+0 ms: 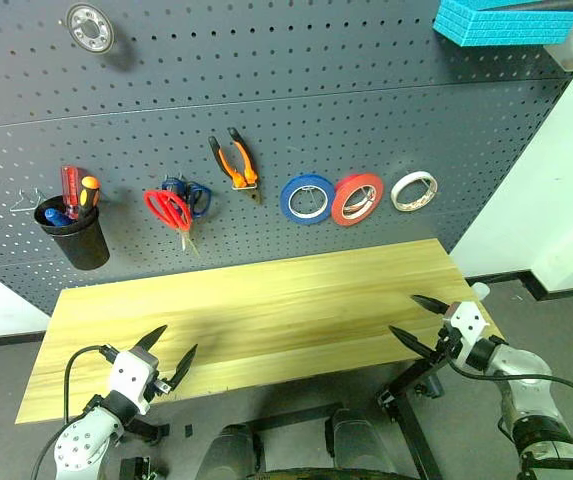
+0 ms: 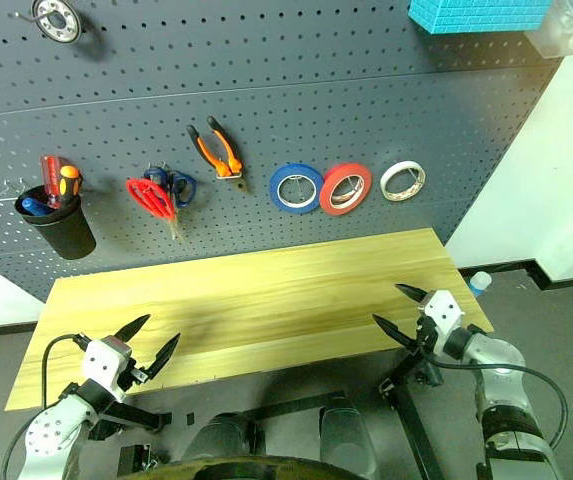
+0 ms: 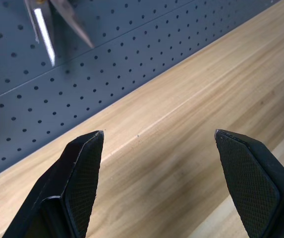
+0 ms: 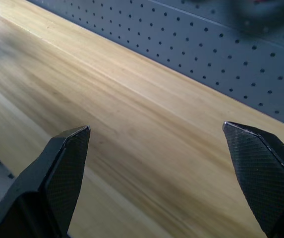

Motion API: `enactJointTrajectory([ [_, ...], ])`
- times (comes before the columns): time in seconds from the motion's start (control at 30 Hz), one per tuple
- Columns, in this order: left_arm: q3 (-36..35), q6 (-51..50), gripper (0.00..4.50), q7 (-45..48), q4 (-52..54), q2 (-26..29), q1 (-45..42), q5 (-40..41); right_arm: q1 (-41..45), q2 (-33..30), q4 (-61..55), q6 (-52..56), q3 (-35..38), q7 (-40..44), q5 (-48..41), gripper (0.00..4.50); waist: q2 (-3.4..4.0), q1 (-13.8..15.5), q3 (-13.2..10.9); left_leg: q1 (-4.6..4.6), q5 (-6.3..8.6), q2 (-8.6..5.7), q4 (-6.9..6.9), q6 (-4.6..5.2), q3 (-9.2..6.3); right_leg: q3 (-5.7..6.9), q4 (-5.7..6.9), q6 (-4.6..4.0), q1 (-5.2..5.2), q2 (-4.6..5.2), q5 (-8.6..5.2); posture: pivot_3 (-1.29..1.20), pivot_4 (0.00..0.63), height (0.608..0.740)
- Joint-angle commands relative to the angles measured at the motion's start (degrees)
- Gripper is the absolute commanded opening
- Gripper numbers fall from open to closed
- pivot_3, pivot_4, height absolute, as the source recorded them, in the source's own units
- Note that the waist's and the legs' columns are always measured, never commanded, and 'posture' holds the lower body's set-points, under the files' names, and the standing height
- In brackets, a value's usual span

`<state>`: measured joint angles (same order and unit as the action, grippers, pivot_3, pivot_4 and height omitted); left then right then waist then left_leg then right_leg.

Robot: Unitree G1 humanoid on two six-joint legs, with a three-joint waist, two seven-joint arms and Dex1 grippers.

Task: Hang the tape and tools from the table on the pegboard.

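— Yellow wood, long and grainy: that's the table, one of it, standing against one dark grey pegboard with rows of small holes.

— Count what hangs there.

— Three rolls of tape in a row: a blue roll, a red roll touching it, then the small whitish tape, a thin translucent ring just beside the red. Two pairs of scissors on one spot: the red-handled scissors in front, the blue-handled scissors behind. One pair of pliers with orange-and-black handles, jaws downward. One black cup on the board with a red-handled screwdriver and an orange-handled screwdriver upright in it.

— Anything else?

— A metal ring high on the board and a turquoise box at the top edge.

— The room?

— Grey floor, white wall to the right of the board.

— And the grippers?

— Left gripper over the table's near left edge, right gripper at its near right corner; both spread wide, grasping nothing.
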<state>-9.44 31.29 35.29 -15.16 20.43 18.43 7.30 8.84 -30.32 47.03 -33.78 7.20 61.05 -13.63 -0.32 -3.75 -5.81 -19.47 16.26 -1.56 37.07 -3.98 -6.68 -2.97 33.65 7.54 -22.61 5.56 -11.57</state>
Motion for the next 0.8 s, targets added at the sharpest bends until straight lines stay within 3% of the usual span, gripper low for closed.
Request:
enactJointTrajectory([
  [0.03, 1.19, -1.69, 3.73, -1.55, 4.29, 0.00, 0.12, -0.45, 1.13, 0.36, -0.89, -0.72, 0.18, -0.36, -0.06, 4.50, 0.04, -0.27, 0.05, -0.01, 0.01, 0.00, -0.01, 0.01, 0.00, 0.01, -0.11, 0.00, 0.05, 0.00, 0.00, -0.03, 0.021, 0.740],
  [0.8, 2.12, -2.42, 3.73, -2.40, 5.04, 0.95, 2.09, -0.48, -2.26, 0.42, -7.78, 2.87, -0.83, -0.70, -0.20, 4.50, 0.34, -0.23, 0.41, 0.03, 0.23, 0.02, -0.07, 0.39, 0.00, -0.02, -0.25, 0.01, -0.01, -0.03, 0.00, -0.04, 0.035, 0.740],
])
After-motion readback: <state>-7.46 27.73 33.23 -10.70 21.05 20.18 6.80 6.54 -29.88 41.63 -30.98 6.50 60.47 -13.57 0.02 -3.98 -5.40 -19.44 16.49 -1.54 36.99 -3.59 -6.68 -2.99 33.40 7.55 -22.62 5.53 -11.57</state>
